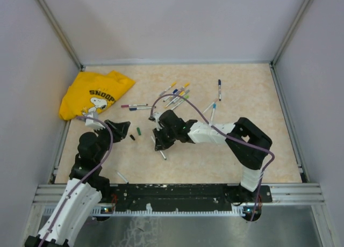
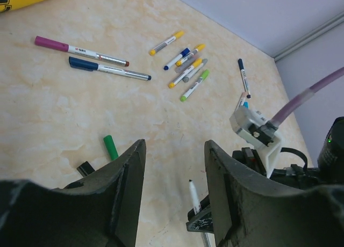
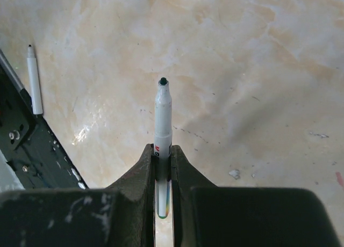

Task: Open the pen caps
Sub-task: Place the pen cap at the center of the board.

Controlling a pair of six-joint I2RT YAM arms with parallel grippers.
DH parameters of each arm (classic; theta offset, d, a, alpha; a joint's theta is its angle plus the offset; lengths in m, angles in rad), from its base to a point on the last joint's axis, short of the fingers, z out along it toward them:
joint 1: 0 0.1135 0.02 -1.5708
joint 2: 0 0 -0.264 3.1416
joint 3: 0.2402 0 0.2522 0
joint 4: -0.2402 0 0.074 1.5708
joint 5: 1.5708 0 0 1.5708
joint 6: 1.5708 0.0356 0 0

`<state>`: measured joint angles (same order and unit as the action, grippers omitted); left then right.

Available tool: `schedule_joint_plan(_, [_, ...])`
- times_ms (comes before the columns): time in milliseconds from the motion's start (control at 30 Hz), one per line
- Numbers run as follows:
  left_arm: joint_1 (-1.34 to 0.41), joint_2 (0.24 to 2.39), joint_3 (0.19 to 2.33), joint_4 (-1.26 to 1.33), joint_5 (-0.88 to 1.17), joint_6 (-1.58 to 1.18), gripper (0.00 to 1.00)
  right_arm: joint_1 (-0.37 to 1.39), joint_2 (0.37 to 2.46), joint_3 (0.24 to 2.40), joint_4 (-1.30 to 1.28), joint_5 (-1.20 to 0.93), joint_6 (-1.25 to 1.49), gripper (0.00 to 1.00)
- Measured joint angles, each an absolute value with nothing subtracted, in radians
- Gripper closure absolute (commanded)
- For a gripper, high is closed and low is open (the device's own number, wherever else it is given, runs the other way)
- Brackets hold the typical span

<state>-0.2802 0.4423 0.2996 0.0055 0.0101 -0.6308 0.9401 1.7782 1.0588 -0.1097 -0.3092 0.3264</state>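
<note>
step: two pens done, right gripper (image 3: 163, 150) clenched on uncapped pen (image 3: 163, 114) (tip bare) | left gripper (image 2: 173, 150) released, empty | caps: green cap (image 2: 110, 146) and black cap (image 2: 85, 168) loose on table (image 2: 54, 107) near left gripper; others on capped pens (image 2: 185, 73) farther off | next: likely drop this pen, fetch a capped one, pull cap straight off | containers: none seen

I see left arm (image 1: 80, 196) folded near its base, left gripper (image 2: 174, 145) jaws wide apart. Right arm (image 1: 215, 133) reaches across to centre, right gripper (image 3: 163, 149) pinching a pen (image 3: 163, 110).
</note>
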Motion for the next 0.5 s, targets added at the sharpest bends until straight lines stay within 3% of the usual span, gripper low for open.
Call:
schedule_joint_plan(300, [-0.28,0.398,0.281,-0.017,0.008,-0.608,0.46,0.975,1.929,1.214,-0.195,-0.224,0.345,1.0])
schedule_joint_plan(500, [-0.28,0.411,0.277,-0.019,0.014,-0.604,0.46,0.973,1.944,1.236,-0.238,-0.178,0.353,0.92])
